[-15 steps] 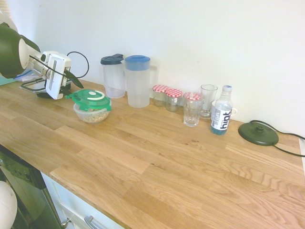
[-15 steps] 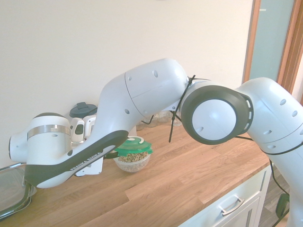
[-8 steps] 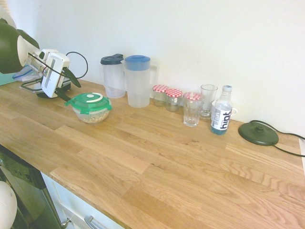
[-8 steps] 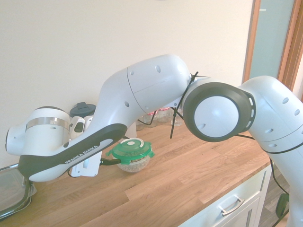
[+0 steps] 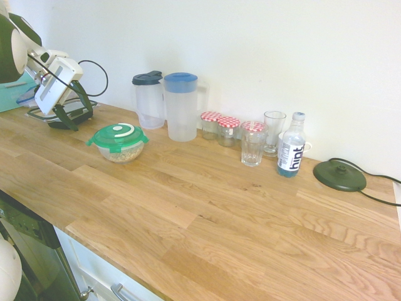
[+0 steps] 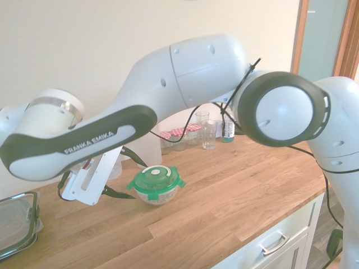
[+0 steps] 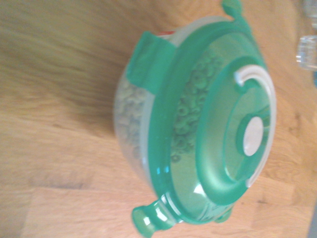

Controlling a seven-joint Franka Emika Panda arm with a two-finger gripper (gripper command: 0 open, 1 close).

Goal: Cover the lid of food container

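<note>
The green lid [image 5: 119, 133] lies flat on the food container [image 5: 121, 152], a small clear bowl of beige cereal bits on the wooden counter. The second exterior view shows the lid [image 6: 157, 178] on the bowl [image 6: 160, 196], level all round. My gripper [image 5: 81, 118] is raised beside them, on the side toward the counter's far end. It is open with nothing between its fingers [image 6: 134, 180] and does not touch the lid. From close by, the wrist view shows the lid [image 7: 223, 129] seated on the bowl [image 7: 131, 124].
Two pitchers [image 5: 149, 100] [image 5: 180, 106] stand at the wall behind the bowl, then jars [image 5: 211, 124], glasses [image 5: 252, 143], a bottle [image 5: 291, 145] and a dark round base [image 5: 339, 175]. A rectangular black-rimmed container [image 6: 17, 221] sits beyond the gripper.
The gripper opened, let go of the lid and drew back up and away. The lid went from tilted in the grip to lying flat on the bowl.
</note>
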